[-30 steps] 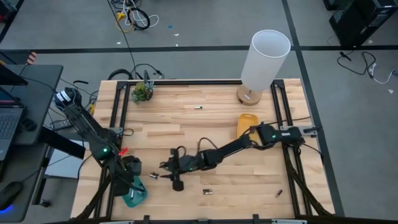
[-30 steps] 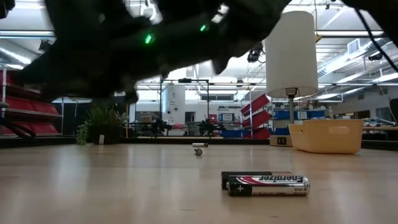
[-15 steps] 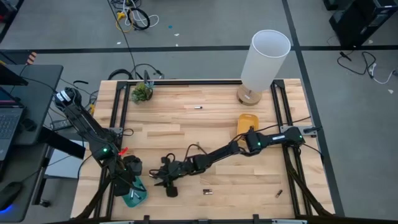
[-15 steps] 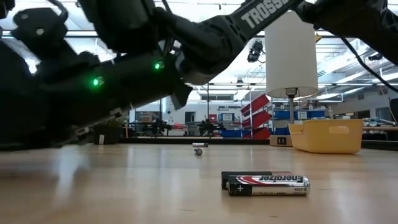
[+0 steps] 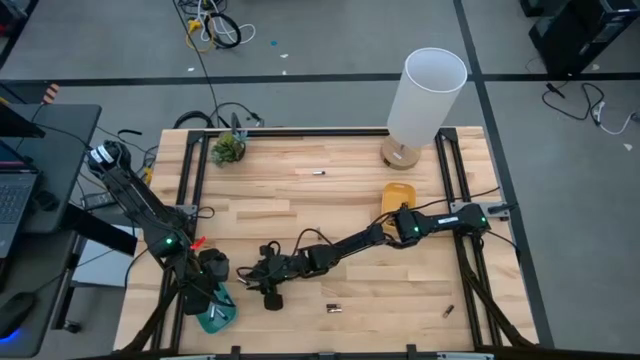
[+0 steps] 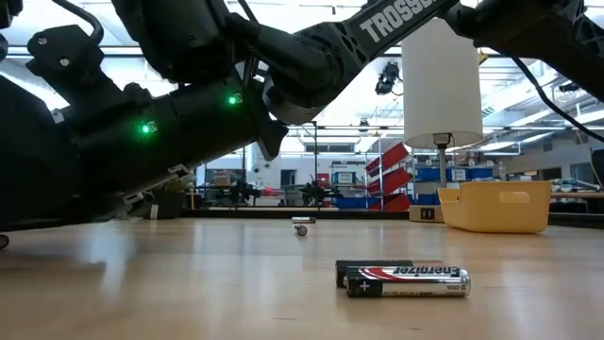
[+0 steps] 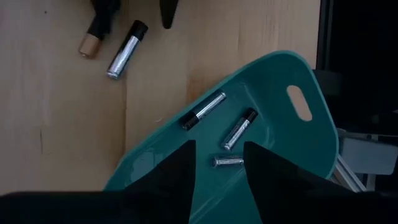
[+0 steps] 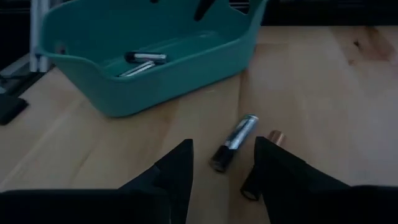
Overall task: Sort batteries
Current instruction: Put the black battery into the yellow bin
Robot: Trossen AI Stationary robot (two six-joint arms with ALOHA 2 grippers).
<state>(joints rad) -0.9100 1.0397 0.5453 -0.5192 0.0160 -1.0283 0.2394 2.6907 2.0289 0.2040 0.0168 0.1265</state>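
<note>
Teal tray holds three batteries, overhead hidden.

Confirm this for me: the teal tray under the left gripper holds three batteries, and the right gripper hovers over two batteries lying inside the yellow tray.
One thing is wrong: the two batteries by the right gripper lie on the bare table, beside the teal tray, not inside the yellow tray, as the right wrist view shows. The teal tray does hold three batteries under the left gripper.

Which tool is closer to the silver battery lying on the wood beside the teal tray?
Right. The right tool straddles the silver battery, open; the left tool hovers over the teal tray.
</note>
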